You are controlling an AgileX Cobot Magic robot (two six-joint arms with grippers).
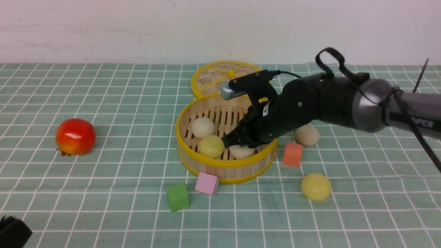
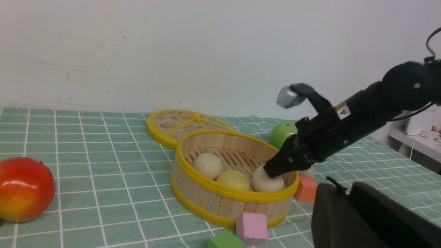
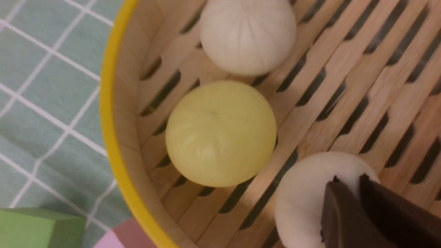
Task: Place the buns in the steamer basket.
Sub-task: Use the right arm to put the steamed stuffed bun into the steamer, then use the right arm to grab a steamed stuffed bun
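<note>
Resting its tips on a white bun (image 3: 303, 196), the right claw (image 3: 351, 181) has its jaws nearly together; whether they pinch it I cannot tell. That bun sits in the steamer basket (image 1: 224, 172) beside a yellow bun (image 1: 211, 146) and a second white bun (image 1: 203, 127). Outside, a beige bun (image 1: 307, 135) and a loose yellow bun (image 1: 316, 186) lie on the cloth (image 1: 103, 189). The left claw (image 1: 12, 232) holds its jaws nearly shut.

Plain off-white wall (image 1: 137, 31) behind, faintly scuffed; green cloth (image 1: 103, 193) with white grid lines spread flat below it
</note>
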